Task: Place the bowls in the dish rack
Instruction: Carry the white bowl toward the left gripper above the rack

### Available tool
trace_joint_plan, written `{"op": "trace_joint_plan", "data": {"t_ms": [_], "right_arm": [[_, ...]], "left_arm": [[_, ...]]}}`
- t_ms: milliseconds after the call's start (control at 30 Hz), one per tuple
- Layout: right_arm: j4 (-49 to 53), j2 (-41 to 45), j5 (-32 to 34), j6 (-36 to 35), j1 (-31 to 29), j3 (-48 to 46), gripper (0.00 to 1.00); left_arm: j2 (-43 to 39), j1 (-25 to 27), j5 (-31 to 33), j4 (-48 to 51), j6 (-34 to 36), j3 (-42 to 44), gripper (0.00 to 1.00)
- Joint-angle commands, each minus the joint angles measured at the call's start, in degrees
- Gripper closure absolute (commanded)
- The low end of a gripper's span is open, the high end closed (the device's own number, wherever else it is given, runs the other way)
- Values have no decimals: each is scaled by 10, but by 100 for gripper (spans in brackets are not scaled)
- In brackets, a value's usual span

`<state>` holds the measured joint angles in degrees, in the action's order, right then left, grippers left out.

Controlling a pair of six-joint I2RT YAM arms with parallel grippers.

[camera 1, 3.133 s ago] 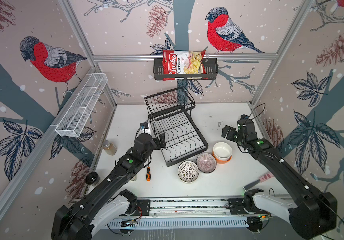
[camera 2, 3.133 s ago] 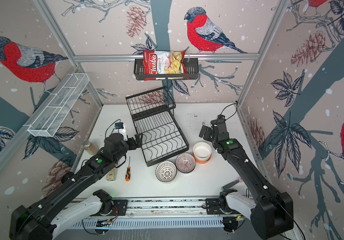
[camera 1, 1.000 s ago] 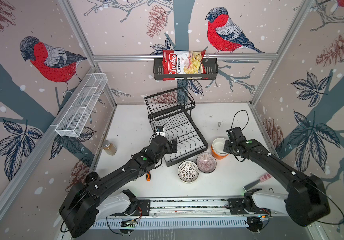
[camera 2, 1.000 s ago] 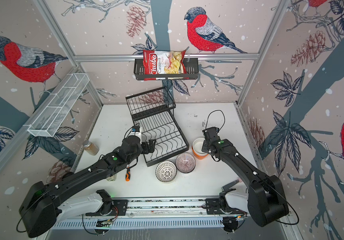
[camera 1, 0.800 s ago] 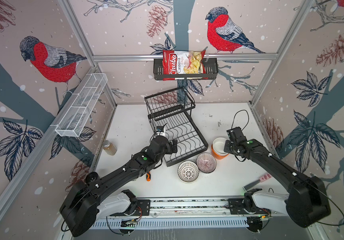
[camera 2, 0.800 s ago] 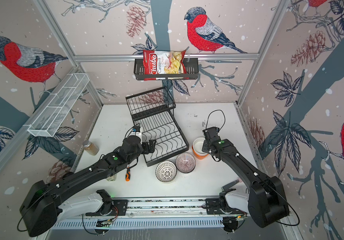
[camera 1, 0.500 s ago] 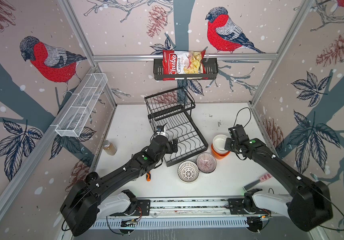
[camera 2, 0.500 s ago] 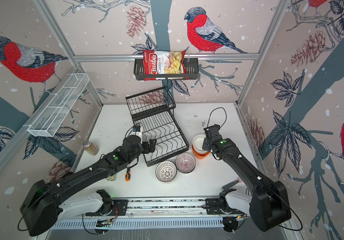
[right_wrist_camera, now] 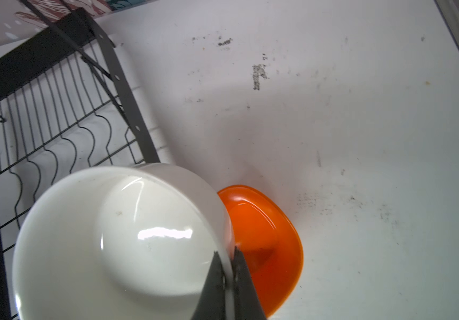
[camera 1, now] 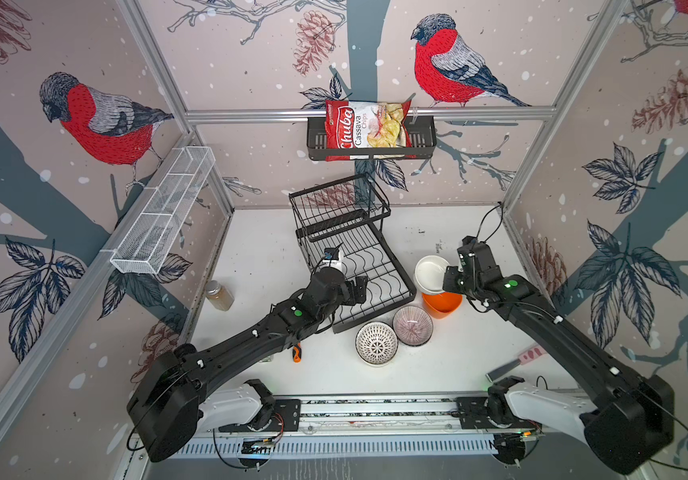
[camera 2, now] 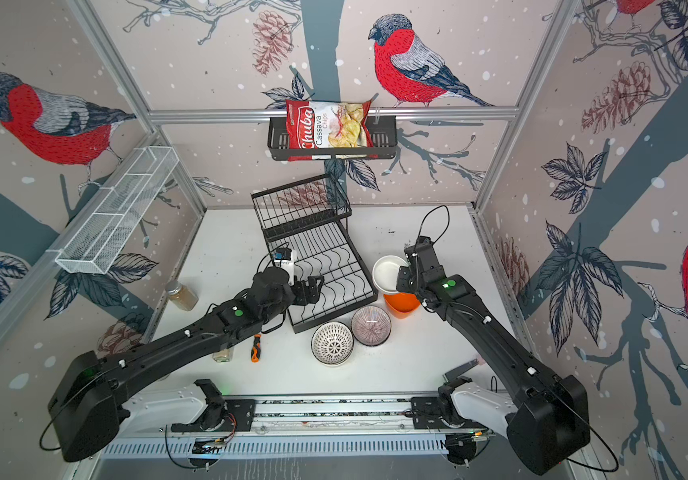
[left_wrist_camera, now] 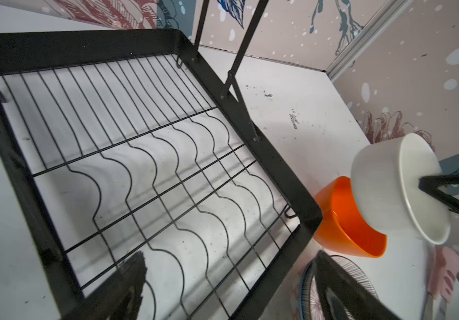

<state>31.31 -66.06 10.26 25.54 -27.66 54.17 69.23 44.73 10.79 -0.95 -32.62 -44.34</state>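
The right gripper [right_wrist_camera: 227, 260], clamped on the rim, holds the white bowl [right_wrist_camera: 117, 235] tilted above the orange bowl [right_wrist_camera: 267, 235] beside the dish rack [camera 1: 371, 266], apparently for slotting; the left gripper [camera 1: 358, 287] hovers open, empty.

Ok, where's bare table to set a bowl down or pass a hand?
Free: the table's far right corner, beyond the white bowl; strip between jar and dish rack. Crowded: the rack's near corner, where orange bowl, striped bowl and patterned bowl cluster by the right hand.
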Motion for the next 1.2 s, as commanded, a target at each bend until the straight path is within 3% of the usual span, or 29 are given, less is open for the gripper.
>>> {"op": "trace_joint_plan", "data": {"t_ms": [0, 333, 600, 833, 1033, 1167], "right_arm": [[-49, -18, -2, -7, -19, 18, 100], [-98, -121, 34, -16, -101, 82, 100], [-120, -209, 101, -17, -169, 149, 100], [-134, -258, 113, -20, -199, 183, 100], [-142, -278, 117, -23, -220, 200, 100], [-149, -285, 131, -27, -234, 206, 100]], "left_arm": [[10, 5, -19, -7, -9, -25, 8], [9, 7, -24, 26, -28, -50, 10], [20, 7, 24, 105, -43, -74, 13], [40, 7, 80, 170, -35, -107, 17], [83, 6, 119, 200, -42, -124, 24], [103, 3, 135, 214, -50, -142, 35]]}}
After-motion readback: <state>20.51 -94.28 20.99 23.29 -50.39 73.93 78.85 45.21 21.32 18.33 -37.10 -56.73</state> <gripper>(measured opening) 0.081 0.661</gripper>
